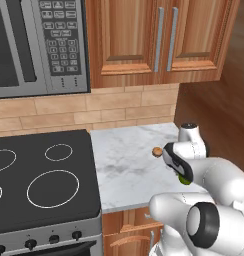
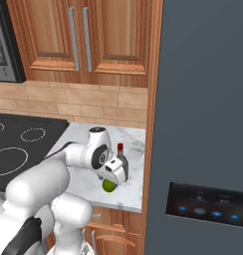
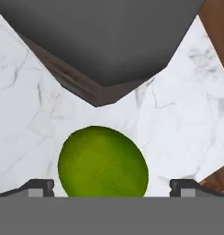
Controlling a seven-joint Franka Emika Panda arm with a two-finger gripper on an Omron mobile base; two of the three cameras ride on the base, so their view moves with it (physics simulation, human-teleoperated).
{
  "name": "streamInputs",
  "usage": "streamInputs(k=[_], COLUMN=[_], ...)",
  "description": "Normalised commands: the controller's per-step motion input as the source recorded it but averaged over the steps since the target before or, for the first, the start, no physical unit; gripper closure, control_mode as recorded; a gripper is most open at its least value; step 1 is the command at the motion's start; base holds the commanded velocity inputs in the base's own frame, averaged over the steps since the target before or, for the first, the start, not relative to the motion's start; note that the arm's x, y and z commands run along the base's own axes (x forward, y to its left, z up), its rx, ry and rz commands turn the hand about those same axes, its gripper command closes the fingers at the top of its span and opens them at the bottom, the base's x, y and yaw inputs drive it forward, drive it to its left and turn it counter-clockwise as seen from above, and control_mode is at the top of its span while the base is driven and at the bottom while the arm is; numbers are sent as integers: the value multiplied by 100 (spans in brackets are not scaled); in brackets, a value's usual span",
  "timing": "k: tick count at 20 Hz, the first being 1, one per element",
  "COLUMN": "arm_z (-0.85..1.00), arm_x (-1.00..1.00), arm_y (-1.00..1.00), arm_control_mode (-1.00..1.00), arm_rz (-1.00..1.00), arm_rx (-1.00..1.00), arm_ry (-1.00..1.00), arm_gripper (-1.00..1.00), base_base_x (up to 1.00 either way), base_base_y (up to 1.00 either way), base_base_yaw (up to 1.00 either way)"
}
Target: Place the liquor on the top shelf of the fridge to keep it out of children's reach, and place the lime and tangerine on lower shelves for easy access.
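Note:
The lime, bright green and round, lies on the marble counter between my two fingertips. My gripper is open and straddles it without clamping it. In the right base view the gripper points down over the lime near the counter's front edge. The liquor, a grey bottle with a red cap, stands just behind the hand. The tangerine sits further back on the counter, left of the gripper. The fridge is at the right with its door shut, so the top shelf and lower shelves are hidden.
A black stovetop adjoins the counter on the left, with a microwave above it. Wooden wall cabinets hang over the counter. A wood panel separates the counter from the fridge.

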Motion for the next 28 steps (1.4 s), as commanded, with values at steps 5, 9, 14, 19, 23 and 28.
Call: streamInputs(k=[5,9,14,19,23,28], arm_z=[-19,-22,-29,-43,-21,6], arm_x=[0,0,0,0,-3,-28], arm_y=[0,0,0,0,0,0], arm_control_mode=[-100,-100,-100,-100,-100,-100], arm_rz=[0,0,0,0,0,2], arm_rx=[0,0,0,0,1,0], arm_ry=[5,2,2,0,-1,0], arm_gripper=[-100,-100,-100,100,100,100], base_base_x=[0,0,0,0,0,0], base_base_y=[0,0,0,0,0,0], base_base_yaw=[0,0,0,0,0,0])
